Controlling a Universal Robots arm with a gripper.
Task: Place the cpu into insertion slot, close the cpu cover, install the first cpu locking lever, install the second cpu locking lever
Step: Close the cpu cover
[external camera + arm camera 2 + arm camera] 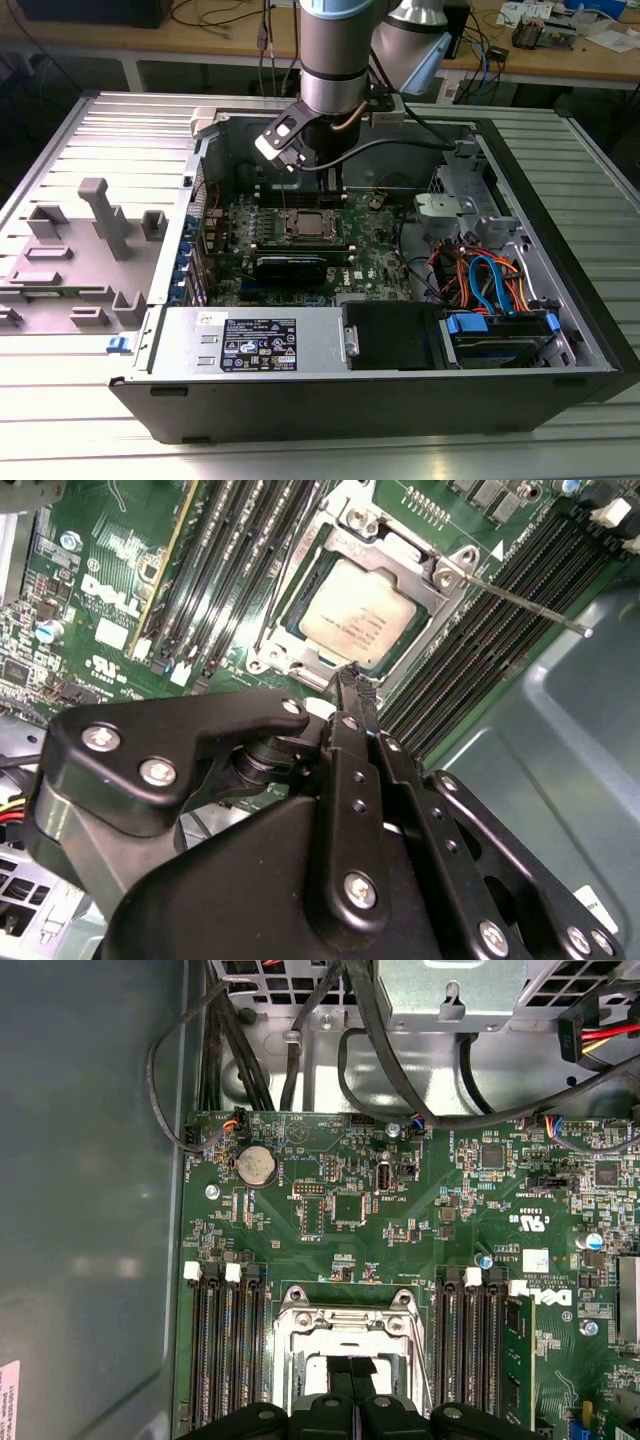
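The cpu (357,615) lies flat in its socket, its silver-grey top showing through the window of the cpu cover (432,550), which lies down around it. A thin locking lever (520,602) runs from the socket's corner out over the black memory slots. My gripper (355,680) is shut with nothing in it, and its tips are at the edge of the cover frame. In the first wrist view the black fingertips (336,1372) stand over the middle of the socket (290,1325). In the exterior view the gripper (333,192) hangs just behind the cpu (305,226).
The motherboard (375,255) lies inside an open computer case (560,200). Memory slots (235,570) flank the socket on both sides. A black card (290,266), a power supply (255,340) and drive cables (490,280) fill the nearer part. A grey fixture (100,220) stands outside, at the exterior view's left.
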